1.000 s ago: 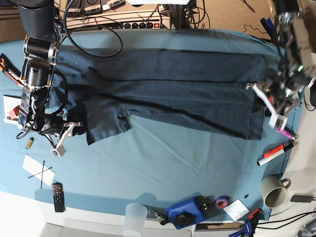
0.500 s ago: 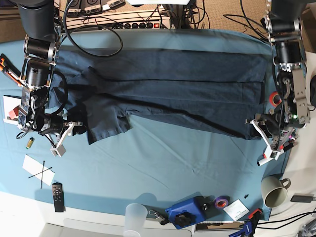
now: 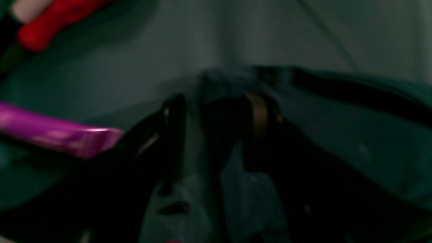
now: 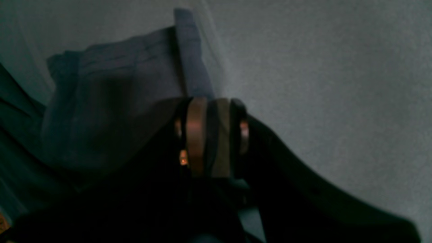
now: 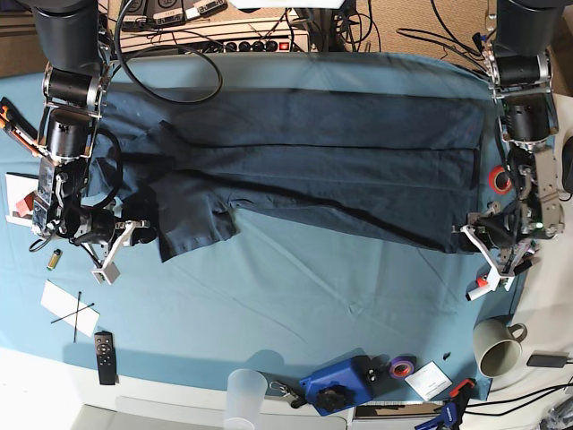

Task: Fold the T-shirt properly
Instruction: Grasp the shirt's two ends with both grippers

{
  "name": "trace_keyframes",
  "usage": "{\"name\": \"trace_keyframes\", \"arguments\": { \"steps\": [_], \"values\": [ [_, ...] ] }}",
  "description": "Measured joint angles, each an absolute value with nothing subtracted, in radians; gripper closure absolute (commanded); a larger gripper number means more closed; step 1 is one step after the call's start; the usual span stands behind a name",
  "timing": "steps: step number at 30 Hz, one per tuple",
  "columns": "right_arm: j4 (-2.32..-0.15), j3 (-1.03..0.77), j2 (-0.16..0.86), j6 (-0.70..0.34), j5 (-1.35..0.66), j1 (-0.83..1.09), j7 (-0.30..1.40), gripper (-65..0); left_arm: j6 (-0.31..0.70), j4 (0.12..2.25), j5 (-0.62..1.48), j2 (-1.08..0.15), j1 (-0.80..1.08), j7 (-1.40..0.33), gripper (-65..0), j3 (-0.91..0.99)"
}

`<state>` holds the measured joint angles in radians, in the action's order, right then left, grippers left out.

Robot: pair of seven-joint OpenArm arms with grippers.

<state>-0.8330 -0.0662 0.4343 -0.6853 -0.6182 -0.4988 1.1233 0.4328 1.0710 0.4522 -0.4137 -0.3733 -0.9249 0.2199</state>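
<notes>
One T-shirt [image 5: 304, 170], two grippers: left gripper [image 5: 491, 248] slightly parted at its hem corner; right gripper [image 5: 125, 240] partly open beside the sleeve.

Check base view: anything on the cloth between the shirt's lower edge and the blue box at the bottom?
Base view shows nothing there: only bare teal table cloth, lightly creased, between the T-shirt and the blue box.

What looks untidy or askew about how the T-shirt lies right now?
The T-shirt lies lengthwise along the table cloth; its near edge slants a little, and one sleeve juts out crumpled beside the right claw.
</notes>
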Motion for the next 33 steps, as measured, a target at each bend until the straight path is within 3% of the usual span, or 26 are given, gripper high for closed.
{"name": "trace_keyframes", "arguments": {
  "steps": [4,7,9,10,13,25,33],
  "values": [
    [-0.833,-0.066,0.434,-0.685,-0.619,-0.499,1.125,-12.9,0.465,1.06,0.521,-0.408,-0.374,-0.953,-21.3,0.222],
    [-0.833,-0.066,0.434,-0.685,-0.619,-0.499,1.126,-12.3,0.464,1.06,0.522,-0.407,-0.373,-0.953,-11.5,0.222],
    [-0.833,-0.066,0.434,-0.685,-0.618,-0.499,1.126,-4.1,0.443,1.06,0.525,-0.407,-0.37,-0.947,-0.8,0.222],
    [-0.833,-0.066,0.434,-0.683,-0.618,-0.498,1.127,0.0,0.408,1.059,0.525,-0.407,-0.368,-0.937,0.0,0.222],
    [-0.833,-0.066,0.434,-0.684,-0.609,-0.496,1.11,0.0,0.341,1.058,0.545,-0.406,-0.366,-0.933,0.0,0.222],
    [-1.045,-0.123,0.429,-0.688,-0.659,-0.477,1.172,0.0,0.279,1.192,0.517,-0.399,-0.355,-1.117,0.0,0.25],
    [-1.186,-0.223,0.427,-0.689,-0.682,-0.387,1.201,0.0,0.296,1.311,0.71,-0.401,-0.324,-1.297,0.0,0.422]
  ]
}}
